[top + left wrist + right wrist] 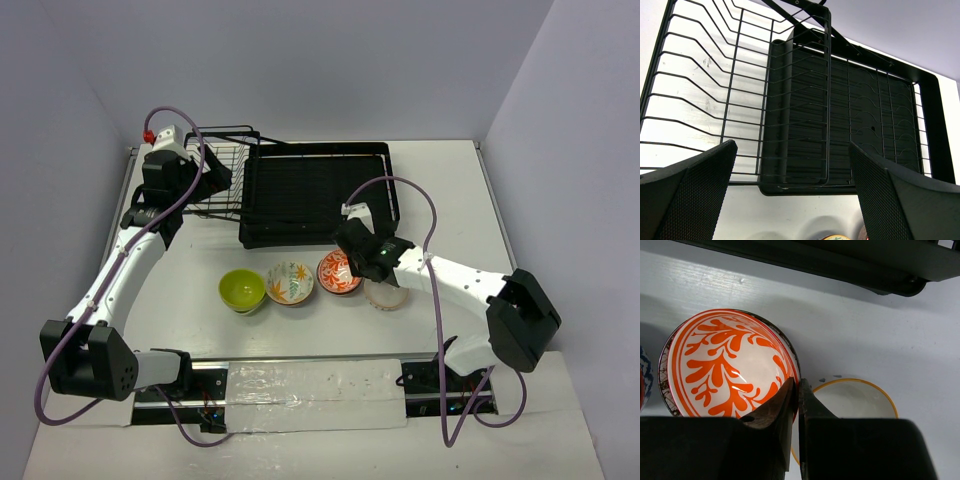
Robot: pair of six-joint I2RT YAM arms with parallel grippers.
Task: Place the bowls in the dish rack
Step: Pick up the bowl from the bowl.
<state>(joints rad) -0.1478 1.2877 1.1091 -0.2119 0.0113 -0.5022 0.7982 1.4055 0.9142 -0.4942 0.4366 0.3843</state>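
Top and wrist views of the bowl-loading task, read left to right. The left gripper [205,182] hangs above the wire basket [225,160], jaws wide apart and nothing between them. Beside the basket lies the slatted tray of the dish rack [300,195], with no bowl in it. On the table [450,190] in front of the rack bowls stand in a row: the green bowl [242,290], the leaf-patterned bowl [290,282], the red-orange bowl [336,272] nested in a dark-patterned one, and the cream bowl [386,296] — the last two just beside each other, possibly touching. The right gripper [796,390] is down between these two, its jaws drawn almost together on the rim of the red-orange bowl, one finger inside and one outside; how firm the pinch is cannot be told. The step in hand is judged to be the pick of this bowl. To do it well, the pinch should sit deep over the rim before lifting. The lift should go straight up so the outer finger does not drag the cream bowl. Held by one edge, the bowl is likely to tilt — the carry should be slow and clear the rack's front wall.
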